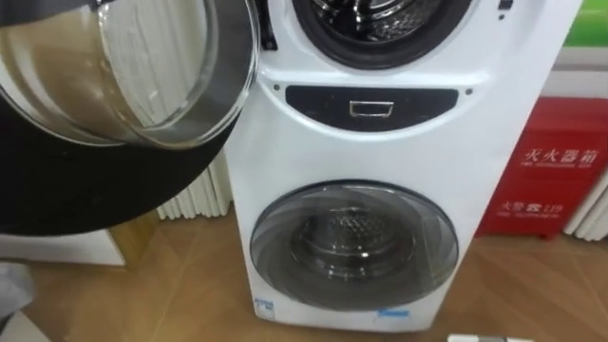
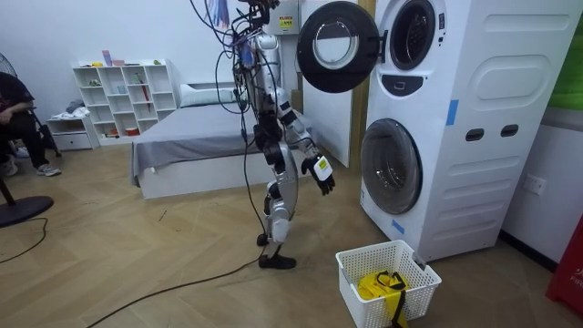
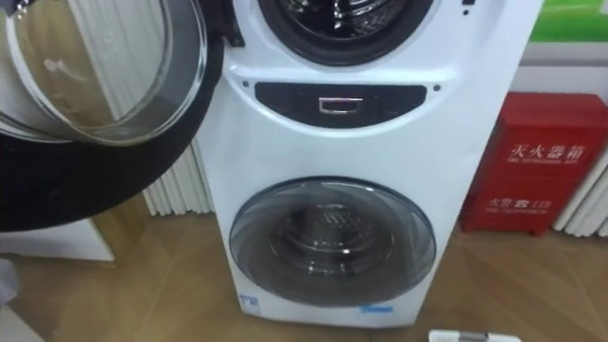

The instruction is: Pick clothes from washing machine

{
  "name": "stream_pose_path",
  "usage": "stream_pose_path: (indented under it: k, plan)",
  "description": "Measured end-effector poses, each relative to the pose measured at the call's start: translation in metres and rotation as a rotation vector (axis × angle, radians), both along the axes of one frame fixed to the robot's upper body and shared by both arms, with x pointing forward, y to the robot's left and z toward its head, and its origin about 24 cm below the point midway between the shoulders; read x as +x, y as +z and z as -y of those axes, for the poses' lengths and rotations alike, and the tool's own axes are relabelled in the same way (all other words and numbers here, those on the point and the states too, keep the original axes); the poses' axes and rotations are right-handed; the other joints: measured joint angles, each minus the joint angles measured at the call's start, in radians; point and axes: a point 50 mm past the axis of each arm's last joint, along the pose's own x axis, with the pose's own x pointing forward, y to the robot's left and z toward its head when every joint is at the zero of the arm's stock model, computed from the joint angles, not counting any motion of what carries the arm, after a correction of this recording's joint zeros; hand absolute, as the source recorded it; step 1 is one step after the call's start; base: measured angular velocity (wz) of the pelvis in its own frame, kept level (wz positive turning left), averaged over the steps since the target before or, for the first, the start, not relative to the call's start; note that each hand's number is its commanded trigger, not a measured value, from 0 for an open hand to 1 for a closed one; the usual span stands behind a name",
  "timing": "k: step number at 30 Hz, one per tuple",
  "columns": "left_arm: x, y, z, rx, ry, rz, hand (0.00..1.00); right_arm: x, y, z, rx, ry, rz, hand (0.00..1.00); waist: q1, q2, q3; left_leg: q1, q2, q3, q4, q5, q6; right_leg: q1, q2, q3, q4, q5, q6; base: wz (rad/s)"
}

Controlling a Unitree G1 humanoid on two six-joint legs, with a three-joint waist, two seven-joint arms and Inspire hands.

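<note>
Wooden floor (image 2: 137, 246): white basket (image 2: 412, 293) holding a yellow item (image 2: 373, 287) near the front edge; bed (image 2: 200, 137) and white shelf unit (image 2: 123, 96) by the far wall; seated person (image 2: 16, 118) at the room view's left; red cabinet (image 1: 551, 171) beside a radiator (image 1: 594, 214).

Upper door (image 1: 123, 85): hanging wide open, blocking the left side of the approach.
Upper drum mouth (image 1: 380, 24): standing uncovered, nothing blocking it head-on.
Lower door (image 1: 353, 245): sitting shut, closing off that drum.
Basket (image 2: 364, 290): sitting on the floor just before the washing machine (image 2: 492, 118).
Red cabinet (image 1: 546, 166): standing clear of the washing machine's right flank.
</note>
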Motion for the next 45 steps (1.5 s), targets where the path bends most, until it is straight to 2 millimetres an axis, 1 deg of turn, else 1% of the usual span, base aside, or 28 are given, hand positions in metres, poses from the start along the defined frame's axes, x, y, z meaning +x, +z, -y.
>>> stream_pose_path:
  k: [1, 2, 4, 6, 9, 11, 12, 14, 15, 17, 18, 21, 23, 24, 25, 27, 29, 30, 31, 32, 33, 35, 38, 39, 41, 43, 44, 45]
  plan:
    - [-0.001, 0.001, -0.002, -0.005, 0.035, 0.01, 0.0, 0.001, 0.0, 0.0, 0.006, 0.001, 0.0, 0.0, 0.0, -0.008, -0.0012, 0.0, 0.01, -0.008, -0.005, 0.003, -0.005, 0.012, 0.009, -0.003, -0.025, 0.012, -0.003, 0.05]
    - [-0.002, 0.001, -0.005, 0.0, 0.056, 0.011, 0.0, 0.002, 0.001, 0.0, 0.006, 0.003, 0.004, 0.0, 0.002, -0.01, 0.0015, 0.0, 0.014, -0.016, -0.007, 0.005, -0.007, 0.022, 0.018, -0.002, -0.046, 0.021, -0.003, 0.07]
    - [-0.005, 0.0, -0.006, -0.015, 0.101, 0.011, 0.0, 0.005, 0.002, 0.001, 0.004, 0.007, 0.016, 0.0, 0.002, -0.018, 0.0011, 0.0, 0.013, -0.032, -0.013, 0.007, -0.008, 0.031, 0.023, -0.007, -0.066, 0.028, -0.004, 0.09]
    - [-0.006, 0.0, -0.006, -0.029, 0.138, 0.022, 0.0, 0.006, 0.003, 0.001, 0.005, 0.014, 0.025, 0.0, 0.0, -0.02, 0.0019, -0.005, 0.012, -0.045, -0.01, 0.006, -0.008, 0.041, 0.025, -0.02, -0.079, 0.031, -0.004, 0.19]
    - [-0.008, -0.001, -0.004, -0.052, 0.175, 0.027, 0.0, 0.007, 0.004, -0.001, 0.01, 0.028, 0.033, 0.0, -0.004, -0.015, 0.0052, -0.01, 0.01, -0.064, -0.002, 0.006, -0.008, 0.055, 0.028, -0.044, -0.092, 0.031, -0.003, 0.21]
    - [-0.007, -0.001, -0.002, -0.06, 0.175, 0.033, 0.0, 0.009, 0.005, -0.001, 0.009, 0.047, 0.05, 0.0, -0.012, -0.005, 0.0137, -0.011, 0.008, -0.086, -0.002, 0.004, -0.011, 0.073, 0.03, -0.059, -0.111, 0.032, -0.002, 0.24]
    - [-0.007, -0.001, -0.002, -0.061, 0.175, 0.034, 0.0, 0.009, 0.006, -0.001, 0.008, 0.054, 0.053, 0.0, -0.013, 0.0, 0.0146, -0.01, 0.008, -0.091, -0.003, 0.004, -0.012, 0.079, 0.03, -0.062, -0.118, 0.032, -0.001, 0.27]
    - [-0.006, 0.0, -0.004, -0.069, 0.216, 0.052, 0.0, 0.01, 0.007, -0.002, 0.006, 0.071, 0.06, 0.0, -0.017, 0.012, 0.0111, -0.008, 0.005, -0.106, -0.005, 0.002, -0.015, 0.101, 0.033, -0.08, -0.133, 0.032, -0.001, 0.2]
    - [-0.005, 0.0, -0.004, -0.073, 0.231, 0.059, 0.0, 0.01, 0.007, -0.002, 0.005, 0.069, 0.063, 0.0, -0.022, 0.015, 0.0115, -0.007, -0.001, -0.11, -0.005, 0.002, -0.016, 0.108, 0.033, -0.083, -0.138, 0.032, -0.001, 0.21]
    - [-0.005, 0.001, -0.004, -0.095, 0.302, 0.085, 0.0, 0.002, 0.005, 0.0, -0.007, 0.06, 0.054, 0.0, -0.03, 0.032, 0.0092, 0.017, -0.009, -0.136, -0.011, 0.002, -0.016, 0.141, 0.032, -0.094, -0.151, 0.032, -0.001, 0.28]
    - [-0.002, 0.002, -0.007, -0.097, 0.343, 0.103, 0.0, -0.004, 0.002, 0.001, -0.013, 0.058, 0.04, 0.0, -0.037, 0.034, 0.0094, 0.033, -0.015, -0.148, -0.021, 0.002, -0.016, 0.157, 0.031, -0.099, -0.164, 0.032, 0.0, 0.27]
    - [0.009, 0.008, -0.014, -0.07, 0.382, 0.167, 0.0, -0.012, 0.002, 0.006, -0.027, 0.031, 0.032, 0.0, -0.035, 0.041, 0.0079, 0.047, -0.02, -0.152, -0.033, 0.003, -0.017, 0.171, 0.028, -0.104, -0.169, 0.029, 0.004, 0.08]
    - [0.026, 0.018, -0.022, -0.051, 0.436, 0.274, 0.0, -0.023, 0.002, 0.013, -0.033, -0.026, 0.029, 0.0, -0.034, 0.046, 0.0089, 0.061, -0.024, -0.156, -0.042, 0.003, -0.016, 0.19, 0.026, -0.105, -0.175, 0.03, 0.006, 0.04]
    - [0.036, 0.026, -0.029, -0.035, 0.466, 0.338, 0.0, -0.029, 0.003, 0.016, -0.043, -0.046, 0.037, 0.0, -0.036, 0.054, 0.0112, 0.067, -0.026, -0.158, -0.042, 0.003, -0.016, 0.194, 0.026, -0.104, -0.18, 0.032, 0.009, 0.05]
    - [0.041, 0.03, -0.032, -0.022, 0.478, 0.369, 0.0, -0.031, 0.003, 0.018, -0.048, -0.057, 0.045, 0.0, -0.038, 0.057, 0.011, 0.07, -0.027, -0.159, -0.042, 0.003, -0.016, 0.196, 0.025, -0.105, -0.18, 0.033, 0.01, 0.03]
    - [0.06, 0.041, -0.043, 0.017, 0.515, 0.451, 0.0, -0.037, 0.004, 0.024, -0.064, -0.087, 0.055, 0.0, -0.044, 0.063, 0.0109, 0.077, -0.031, -0.166, -0.048, 0.004, -0.014, 0.209, 0.026, -0.105, -0.181, 0.034, 0.012, 0.0]
    - [0.082, 0.06, -0.057, 0.079, 0.508, 0.544, 0.0, -0.043, 0.005, 0.027, -0.08, -0.096, 0.058, 0.0, -0.048, 0.078, 0.0058, 0.082, -0.036, -0.163, -0.059, 0.007, -0.01, 0.208, 0.026, -0.096, -0.181, 0.036, 0.015, -0.08]
    - [0.088, 0.065, -0.06, 0.092, 0.506, 0.569, 0.0, -0.045, 0.005, 0.028, -0.086, -0.092, 0.055, 0.0, -0.048, 0.088, 0.0082, 0.083, -0.037, -0.163, -0.061, 0.008, -0.009, 0.208, 0.025, -0.095, -0.181, 0.036, 0.016, -0.09]
    - [0.097, 0.077, -0.067, 0.112, 0.511, 0.631, 0.0, -0.049, 0.006, 0.03, -0.097, -0.092, 0.049, 0.0, -0.058, 0.093, 0.0039, 0.091, -0.041, -0.164, -0.068, 0.01, -0.005, 0.209, 0.023, -0.094, -0.182, 0.038, 0.018, -0.04]
    - [0.106, 0.089, -0.072, 0.131, 0.516, 0.697, 0.0, -0.055, 0.006, 0.034, -0.111, -0.103, 0.04, 0.0, -0.063, 0.105, 0.0038, 0.095, -0.044, -0.163, -0.072, 0.012, -0.002, 0.211, 0.019, -0.093, -0.181, 0.039, 0.021, -0.04]
    - [0.11, 0.095, -0.073, 0.142, 0.517, 0.725, 0.0, -0.057, 0.006, 0.036, -0.117, -0.113, 0.037, 0.0, -0.064, 0.113, 0.0014, 0.097, -0.045, -0.162, -0.074, 0.013, -0.001, 0.21, 0.018, -0.089, -0.18, 0.04, 0.022, -0.09]
    - [0.125, 0.119, -0.078, 0.173, 0.496, 0.837, 0.0, -0.063, 0.009, 0.042, -0.13, -0.144, 0.045, 0.0, -0.063, 0.136, -0.0008, 0.098, -0.046, -0.16, -0.074, 0.014, 0.001, 0.21, 0.015, -0.079, -0.18, 0.042, 0.027, -0.12]
    - [0.141, 0.148, -0.082, 0.207, 0.463, 0.97, 0.0, -0.066, 0.01, 0.044, -0.136, -0.149, 0.042, 0.0, -0.064, 0.141, -0.0018, 0.104, -0.049, -0.16, -0.075, 0.015, 0.003, 0.21, 0.017, -0.071, -0.179, 0.042, 0.028, -0.05]
    - [0.144, 0.152, -0.083, 0.214, 0.461, 0.983, 0.0, -0.066, 0.01, 0.044, -0.137, -0.147, 0.041, 0.0, -0.064, 0.143, -0.0016, 0.106, -0.049, -0.16, -0.075, 0.015, 0.003, 0.21, 0.017, -0.068, -0.179, 0.042, 0.028, -0.06]
    - [0.15, 0.167, -0.082, 0.234, 0.454, 1.05, 0.0, -0.065, 0.01, 0.044, -0.138, -0.143, 0.042, 0.0, -0.075, 0.148, 0.0014, 0.113, -0.049, -0.161, -0.087, 0.015, 0.003, 0.214, 0.02, -0.057, -0.181, 0.042, 0.028, -0.06]
    - [0.15, 0.173, -0.084, 0.274, 0.427, 1.062, 0.0, -0.064, 0.01, 0.046, -0.139, -0.147, 0.044, 0.0, -0.078, 0.149, 0.0059, 0.112, -0.049, -0.16, -0.091, 0.015, 0.003, 0.214, 0.02, -0.054, -0.181, 0.042, 0.028, -0.03]
    - [0.151, 0.175, -0.086, 0.288, 0.414, 1.061, 0.0, -0.064, 0.01, 0.046, -0.138, -0.148, 0.043, 0.0, -0.081, 0.155, 0.0053, 0.11, -0.049, -0.16, -0.09, 0.015, 0.003, 0.208, 0.021, -0.055, -0.182, 0.042, 0.028, 0.0]
    - [0.151, 0.176, -0.086, 0.294, 0.409, 1.064, 0.0, -0.064, 0.01, 0.046, -0.138, -0.149, 0.043, 0.0, -0.082, 0.154, 0.0058, 0.108, -0.049, -0.161, -0.089, 0.015, 0.003, 0.207, 0.021, -0.056, -0.183, 0.041, 0.028, 0.07]
